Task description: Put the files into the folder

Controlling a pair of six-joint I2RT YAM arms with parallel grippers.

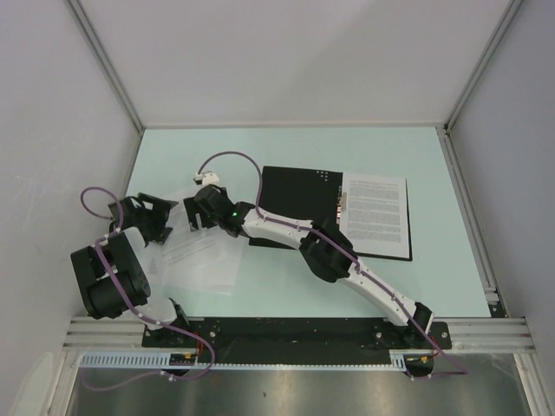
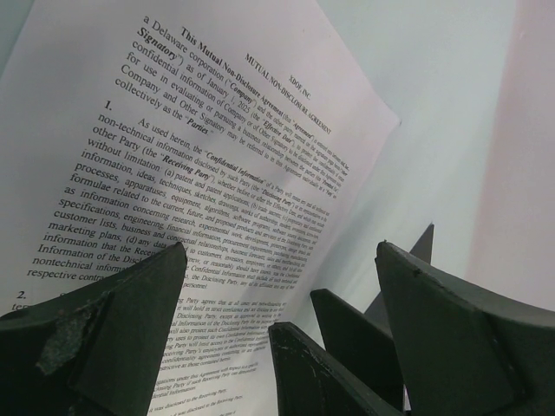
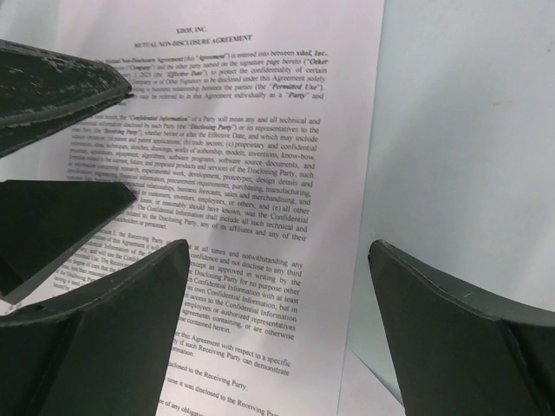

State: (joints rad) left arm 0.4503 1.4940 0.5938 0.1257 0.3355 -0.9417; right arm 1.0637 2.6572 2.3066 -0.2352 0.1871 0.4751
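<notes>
My left gripper (image 2: 282, 251) and right gripper (image 3: 277, 247) both gape wide, empty, poised over the loose papers (image 1: 205, 260) for a pickup. The folder (image 1: 295, 186) lies open alongside, one sheet (image 1: 375, 212) already in it.

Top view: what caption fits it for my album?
Left gripper and right gripper above loose files, beside the open folder with one sheet on it.

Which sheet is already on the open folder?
The printed sheet on the right half of the open black folder. The other sheets lie loose on the table to the folder's left, off it.
</notes>
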